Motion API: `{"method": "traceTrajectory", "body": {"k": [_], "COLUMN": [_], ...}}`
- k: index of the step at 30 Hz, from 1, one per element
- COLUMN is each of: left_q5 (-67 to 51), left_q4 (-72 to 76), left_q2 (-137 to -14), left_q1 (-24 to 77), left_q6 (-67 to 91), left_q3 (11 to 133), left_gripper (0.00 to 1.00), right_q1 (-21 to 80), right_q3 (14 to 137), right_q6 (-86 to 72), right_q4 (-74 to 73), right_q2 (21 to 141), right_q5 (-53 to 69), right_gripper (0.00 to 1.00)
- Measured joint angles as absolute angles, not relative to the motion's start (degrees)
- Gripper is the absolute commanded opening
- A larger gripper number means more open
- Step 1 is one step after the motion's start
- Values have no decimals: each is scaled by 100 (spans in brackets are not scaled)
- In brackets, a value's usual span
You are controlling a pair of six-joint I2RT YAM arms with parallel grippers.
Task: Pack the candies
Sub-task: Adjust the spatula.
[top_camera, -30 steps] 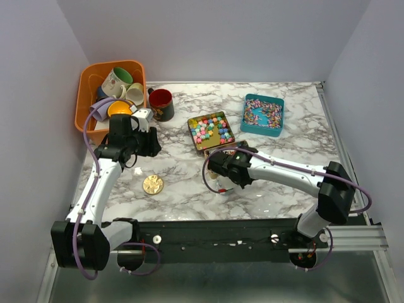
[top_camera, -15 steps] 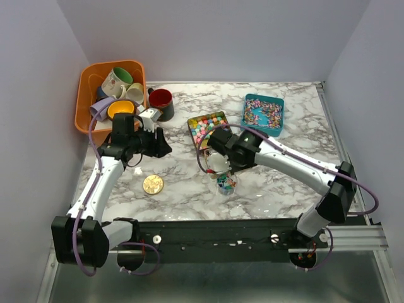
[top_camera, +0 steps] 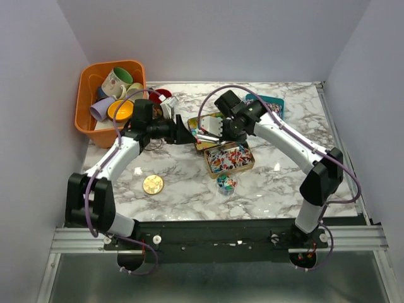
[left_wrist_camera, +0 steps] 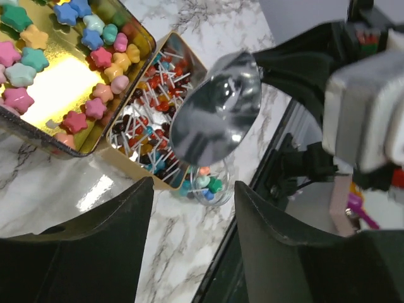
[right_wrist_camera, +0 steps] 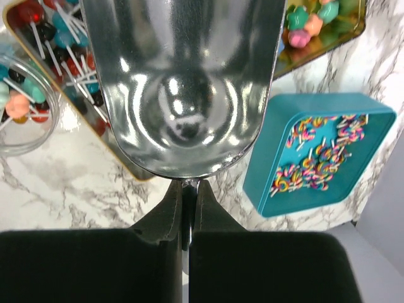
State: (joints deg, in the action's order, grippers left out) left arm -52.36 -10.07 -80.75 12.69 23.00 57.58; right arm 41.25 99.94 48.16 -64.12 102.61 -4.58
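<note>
one empty scoop [right_wrist_camera: 183,88] clamped in right hand [right_wrist_camera: 184,205]

On the white marble-patterned table [top_camera: 284,183], an orange plastic basket [top_camera: 83,104] is set at the far left corner, and several ceramic mugs [top_camera: 117,81] are piled in it. A square gold tin [left_wrist_camera: 50,95] is placed near the middle, with star-shaped candies [left_wrist_camera: 95,107] lying in it. A second gold tin [top_camera: 252,165], filled with small stick lollipops [top_camera: 230,158], is set just beside it on the near right. A small clear glass jar [top_camera: 225,184] is found just in front of the second tin. A flat round gold lid [top_camera: 153,184] is laid well to the jar's left. A teal rectangular tray [right_wrist_camera: 260,177] is placed at the far right. A shiny metal scoop [left_wrist_camera: 218,113] is held above the tins by the right gripper [right_wrist_camera: 184,214].
</note>
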Motion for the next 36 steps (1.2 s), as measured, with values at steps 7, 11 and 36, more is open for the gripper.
{"method": "traceTrajectory", "body": {"k": [7,11,36], "left_q5": [-5607,-5621,-6464], "left_q4": [-432,-307,1063], "left_q2": [-9247,-9671,-10342], "left_q1": [1216,1212,1275], "left_q6": [3363,3605,4447], "left_q3": [6473,6781,6724], "left_gripper": [63,51,0], "right_q1": [4125,4125,2523], "right_q3": [9990,9990,9419], "right_q6": [5039,5107,4536], "right_q4": [-5905,-5699,-4956], "right_q2": [10350,10350,9454], "right_q5": [-285,-276,2703], "right_gripper": [1,1,65]}}
